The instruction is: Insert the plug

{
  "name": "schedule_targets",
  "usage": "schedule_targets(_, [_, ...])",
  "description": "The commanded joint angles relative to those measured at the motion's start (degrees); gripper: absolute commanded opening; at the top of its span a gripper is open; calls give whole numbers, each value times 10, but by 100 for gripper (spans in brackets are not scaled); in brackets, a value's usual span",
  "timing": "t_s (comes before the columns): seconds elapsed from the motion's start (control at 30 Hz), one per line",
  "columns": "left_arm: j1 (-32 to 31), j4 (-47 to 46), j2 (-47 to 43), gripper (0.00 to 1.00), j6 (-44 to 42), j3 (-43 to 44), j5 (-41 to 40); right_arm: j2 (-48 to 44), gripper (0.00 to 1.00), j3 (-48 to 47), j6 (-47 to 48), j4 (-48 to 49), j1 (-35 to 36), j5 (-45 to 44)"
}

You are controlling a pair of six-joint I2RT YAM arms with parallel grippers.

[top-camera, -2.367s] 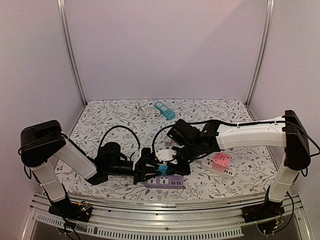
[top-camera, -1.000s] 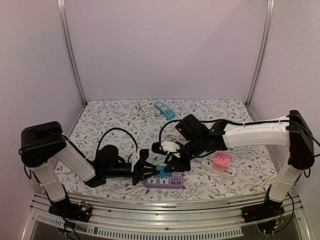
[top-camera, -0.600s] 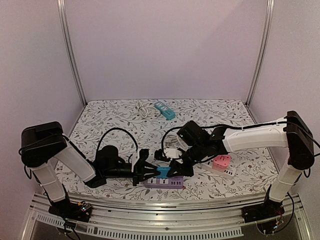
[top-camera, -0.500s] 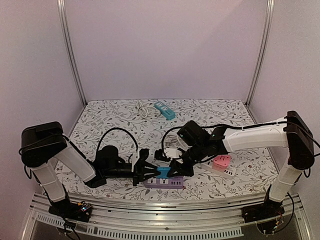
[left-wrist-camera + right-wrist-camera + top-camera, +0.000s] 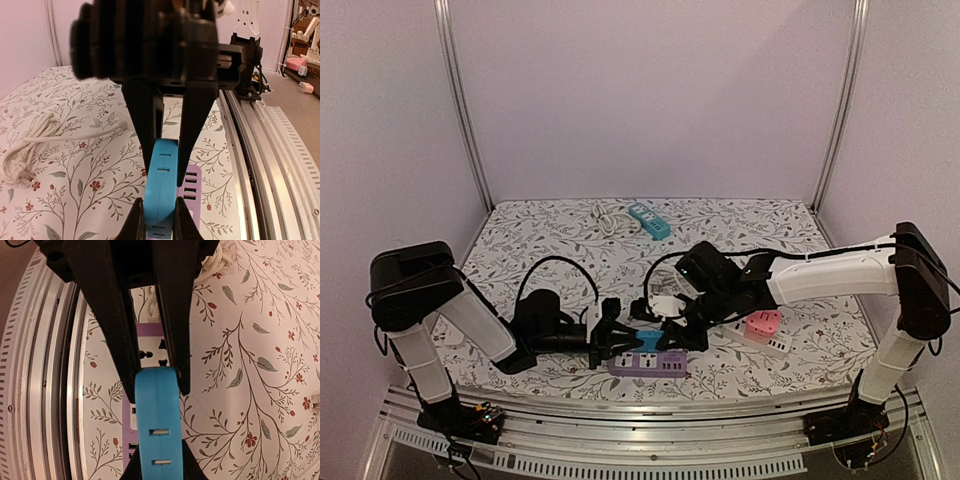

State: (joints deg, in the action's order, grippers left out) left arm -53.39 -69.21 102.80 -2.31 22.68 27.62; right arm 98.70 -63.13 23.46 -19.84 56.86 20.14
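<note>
Pink cube (image 5: 763, 322) rightward — open mat (image 5: 520, 240) behind

The floral table (image 5: 520, 240) bears a purple power strip (image 5: 655, 366), teal strip (image 5: 649, 221) and white cord (image 5: 603, 215).

Two arms (image 5: 470, 320) (image 5: 820, 275), one blue plug (image 5: 647, 341), one purple strip (image 5: 647, 364), one teal strip (image 5: 649, 221).

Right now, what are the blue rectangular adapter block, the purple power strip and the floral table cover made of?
The blue rectangular adapter block: moulded plastic, matte; even colour, rounded edges, crisp slots. The purple power strip: probably the same matte plastic; moulded socket holes. The floral table cover: printed, low sheen; cloth or vinyl, cannot tell.
</note>
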Motion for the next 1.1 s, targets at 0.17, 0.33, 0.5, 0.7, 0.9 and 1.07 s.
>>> schedule_targets(0.17, [12, 32, 26, 0, -33, 15, 30, 8, 0, -25, -25, 31, -8, -11])
schedule_targets(0.33, [11, 45, 21, 0, -35, 9, 21, 14, 0, -32, -27, 22, -8, 11])
schedule_targets(0.5, [12, 50, 18, 0, -56, 2, 15, 22, 0, -41, -27, 23, -8, 18])
schedule_targets(0.7, [18, 55, 15, 0, -73, -7, 25, 33, 0, -49, -31, 22, -8, 19])
schedule_targets(0.9, [21, 61, 13, 0, -80, -14, 37, 36, 0, -50, -32, 14, -7, 14])
schedule_targets(1.07, [21, 70, 18, 0, -77, -13, 51, 32, 0, -52, -29, -1, 1, 2])
